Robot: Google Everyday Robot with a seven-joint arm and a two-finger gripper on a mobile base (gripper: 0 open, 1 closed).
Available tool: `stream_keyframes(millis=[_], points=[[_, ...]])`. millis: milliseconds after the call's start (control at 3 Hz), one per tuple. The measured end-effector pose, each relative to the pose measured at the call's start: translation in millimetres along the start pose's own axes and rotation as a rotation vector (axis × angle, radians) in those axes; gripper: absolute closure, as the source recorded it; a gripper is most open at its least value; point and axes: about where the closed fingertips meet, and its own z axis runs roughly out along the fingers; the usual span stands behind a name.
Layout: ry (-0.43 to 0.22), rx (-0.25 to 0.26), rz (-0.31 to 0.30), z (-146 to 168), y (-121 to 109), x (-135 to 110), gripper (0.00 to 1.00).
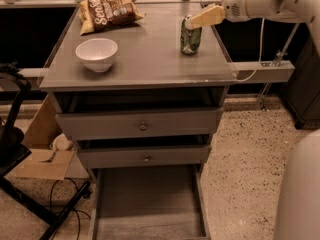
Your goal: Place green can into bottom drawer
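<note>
The green can (190, 38) stands upright on the grey cabinet top (145, 59), near its right edge. My gripper (206, 17) reaches in from the right on a white arm and sits at the can's top right, overlapping its rim. I cannot tell if it touches the can. The bottom drawer (150, 204) is pulled out at floor level, a wide flat grey tray with nothing in it.
A white bowl (96, 54) sits at the left of the cabinet top. A chip bag (107, 11) lies at the back. The two upper drawers (142, 126) with round knobs are slightly ajar. A cardboard box (42, 159) and a black stand (15, 149) are at the left.
</note>
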Motion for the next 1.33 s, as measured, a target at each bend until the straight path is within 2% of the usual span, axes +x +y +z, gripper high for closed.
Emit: stream_keyframes(millis=[333,667,1000,1333], points=[[-0.051,0.025,0.048,33.0,-14.9,10.2,0.0],[-0.146,0.017,0.153,46.7,-12.9,25.3,0.0],[-0.24,0.01,0.261,54.4,-6.7,41.4,0.19],[-0.296,-0.005,0.304,63.2,1.4,44.1,0.41]])
